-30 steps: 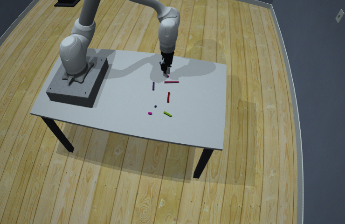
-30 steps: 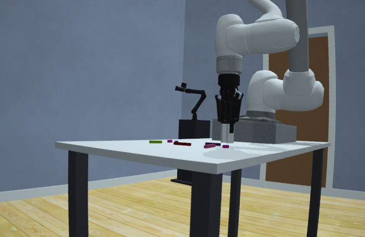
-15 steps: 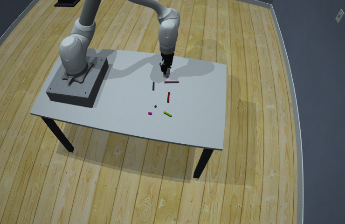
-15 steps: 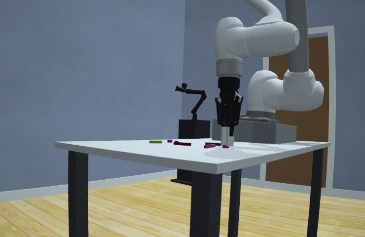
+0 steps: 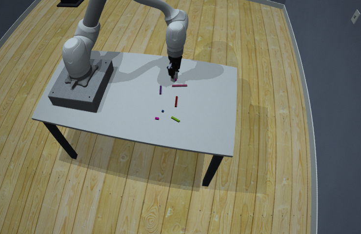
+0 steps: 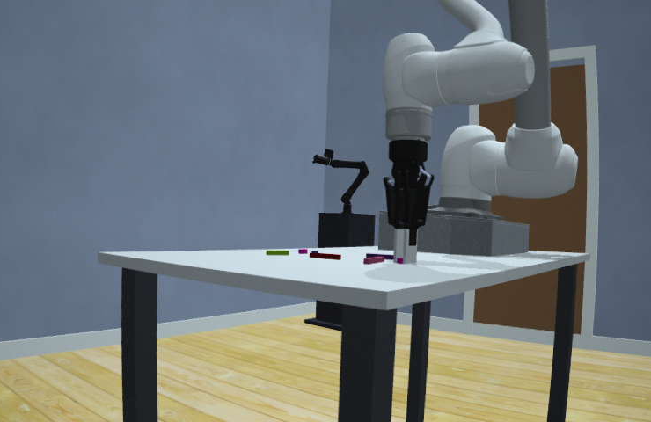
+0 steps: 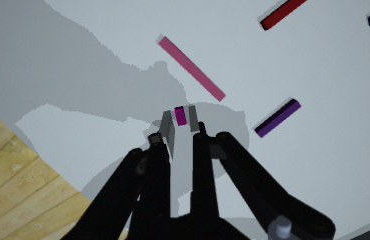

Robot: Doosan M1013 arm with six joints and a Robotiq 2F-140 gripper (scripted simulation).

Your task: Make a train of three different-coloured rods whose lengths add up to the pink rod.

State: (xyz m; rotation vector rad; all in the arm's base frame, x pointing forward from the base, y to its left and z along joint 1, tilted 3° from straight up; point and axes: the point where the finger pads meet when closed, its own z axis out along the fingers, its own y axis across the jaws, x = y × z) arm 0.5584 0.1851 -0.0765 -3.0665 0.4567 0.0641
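My gripper (image 5: pixel 173 78) is down at the table top, at the far side of the rod group. Its fingers stand narrowly apart on either side of a short magenta rod (image 7: pixel 180 115), with a small gap on each side, so it is open around the rod. The rod lies on the table (image 6: pixel 398 260). The pink rod (image 5: pixel 179 85) lies just in front of the gripper, and also shows in the wrist view (image 7: pixel 192 68). A purple rod (image 5: pixel 160 89) lies to the left, and a red rod (image 5: pixel 175 101) is nearer the front.
A blue cube-like rod (image 5: pixel 162 110), a second magenta rod (image 5: pixel 156 118) and a lime rod (image 5: pixel 175 118) lie toward the table's front. The arm's grey base block (image 5: pixel 81 82) stands at the left end of the table.
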